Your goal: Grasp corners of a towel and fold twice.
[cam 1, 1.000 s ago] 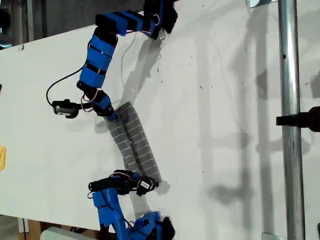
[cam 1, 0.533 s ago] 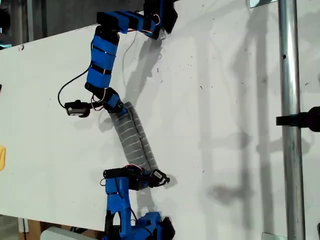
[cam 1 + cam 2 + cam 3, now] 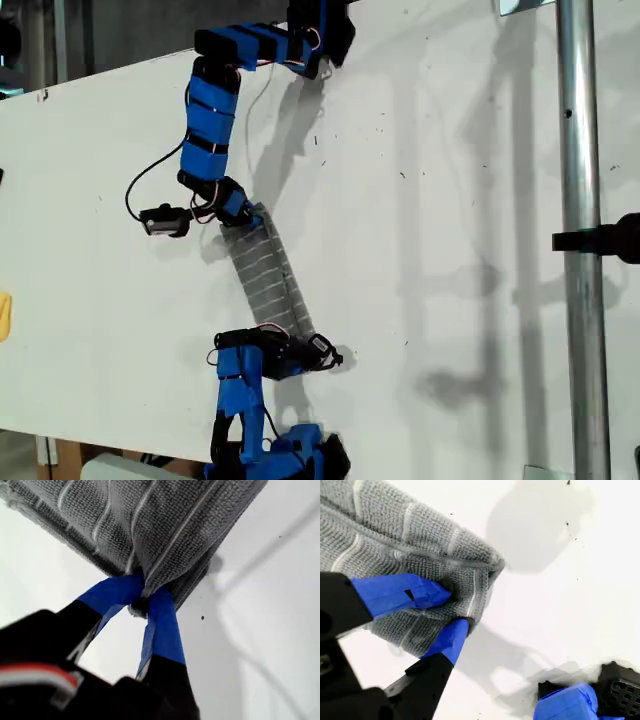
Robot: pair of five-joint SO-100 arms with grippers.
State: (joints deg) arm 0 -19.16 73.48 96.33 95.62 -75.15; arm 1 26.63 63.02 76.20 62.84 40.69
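The towel [image 3: 265, 270] lies on the white table as a narrow folded grey strip with white stripes, running from the upper arm down to the lower arm in the exterior view. My first gripper [image 3: 243, 213] is shut on its upper end, and the first wrist view shows the blue fingertips of that gripper [image 3: 145, 592] pinching a bunched edge of the towel [image 3: 165, 520]. My second gripper [image 3: 318, 350] is partly open on the lower end. In the second wrist view this gripper's parted fingers rest on the towel [image 3: 385, 535] just behind a layered corner [image 3: 495, 567].
A vertical metal pole [image 3: 580, 250] with a black clamp [image 3: 610, 238] stands at the exterior view's right. The arm bases sit at the table's far edge [image 3: 320, 30] and near edge [image 3: 300, 450]. A yellow object [image 3: 3, 315] pokes in at the exterior view's left edge.
Both grippers have moved toward the exterior view's right, dragging the towel with them. The strip has become narrower and more bunched.
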